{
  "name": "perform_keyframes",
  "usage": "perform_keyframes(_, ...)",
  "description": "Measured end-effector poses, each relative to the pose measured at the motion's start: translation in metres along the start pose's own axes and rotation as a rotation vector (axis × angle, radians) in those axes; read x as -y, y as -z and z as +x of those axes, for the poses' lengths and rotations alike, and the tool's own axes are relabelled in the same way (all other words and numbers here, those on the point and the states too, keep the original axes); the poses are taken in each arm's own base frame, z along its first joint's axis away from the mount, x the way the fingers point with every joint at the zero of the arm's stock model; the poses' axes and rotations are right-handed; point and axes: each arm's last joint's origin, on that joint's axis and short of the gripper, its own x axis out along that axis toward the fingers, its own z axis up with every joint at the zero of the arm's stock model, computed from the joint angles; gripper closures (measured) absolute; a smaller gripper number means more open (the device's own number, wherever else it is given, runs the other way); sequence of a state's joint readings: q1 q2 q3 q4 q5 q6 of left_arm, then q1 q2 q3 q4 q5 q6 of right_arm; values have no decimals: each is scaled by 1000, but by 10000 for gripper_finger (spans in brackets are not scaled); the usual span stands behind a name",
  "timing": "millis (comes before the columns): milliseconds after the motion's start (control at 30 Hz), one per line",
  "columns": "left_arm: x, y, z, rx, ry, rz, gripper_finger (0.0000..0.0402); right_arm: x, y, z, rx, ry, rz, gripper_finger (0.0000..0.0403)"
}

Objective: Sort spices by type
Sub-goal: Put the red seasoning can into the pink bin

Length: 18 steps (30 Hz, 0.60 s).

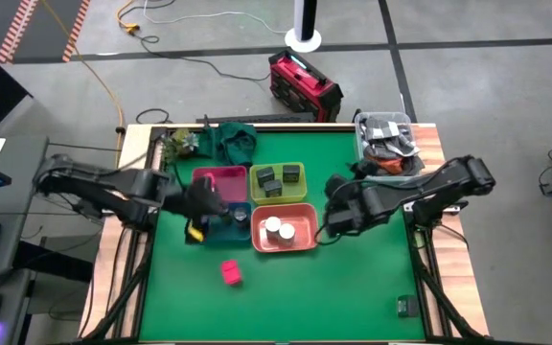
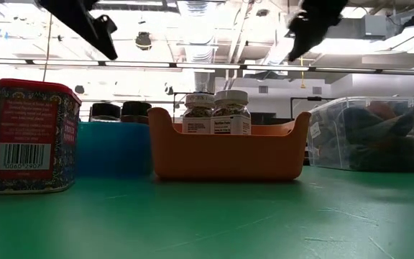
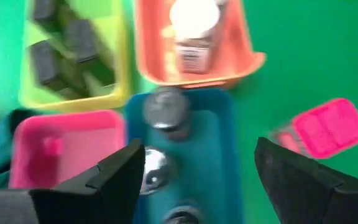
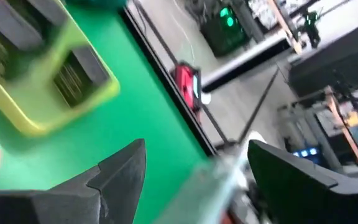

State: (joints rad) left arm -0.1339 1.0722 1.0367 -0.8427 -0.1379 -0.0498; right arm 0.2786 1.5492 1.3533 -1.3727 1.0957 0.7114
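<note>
My left gripper (image 1: 204, 201) (image 3: 197, 168) hangs open over the blue bin (image 3: 219, 155), which holds grey round jars (image 3: 165, 109). A bright pink tin (image 1: 231, 273) (image 3: 328, 127) (image 2: 31, 137) stands alone on the green mat, nearer than the bins. White-topped round jars (image 1: 278, 228) (image 2: 215, 111) stand in the orange bin (image 1: 300, 244). Dark grey square jars (image 1: 278, 176) (image 3: 67, 50) sit in the yellow-green bin (image 1: 257, 195). My right gripper (image 1: 338, 206) (image 4: 194, 168) is open and empty, in the air to the right of the orange bin.
A pink bin (image 1: 220, 177) stands left of the yellow-green one. A clear tub of dark clutter (image 1: 388, 139) (image 2: 369, 133) sits at the far right corner, and a green cloth (image 1: 233, 142) lies at the far edge. Bare green mat lies on the near side and on the right.
</note>
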Motion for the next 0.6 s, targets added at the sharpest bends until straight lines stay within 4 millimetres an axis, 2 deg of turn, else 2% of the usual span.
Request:
perform_keyframes(100, 25, -1, 8, -21, 28, 49, 111, 24, 7, -5, -56, -35, 14, 86)
perform_keyframes(200, 46, 1, 19, -67, 66, 112, 111, 47, 12, -13, -97, -145, 63, 86)
perform_keyframes(367, 75, 2, 39, -108, 113, 211, 111, 78, 24, -27, -167, -345, 231, 86)
perform_keyframes(467, 86, -3, 48, -130, 129, 231, 111, 84, 30, -36, -188, -414, 250, 86)
perform_keyframes(600, 98, -17, 54, -145, 166, 264, 111, 77, 43, -42, -268, -517, 239, 86)
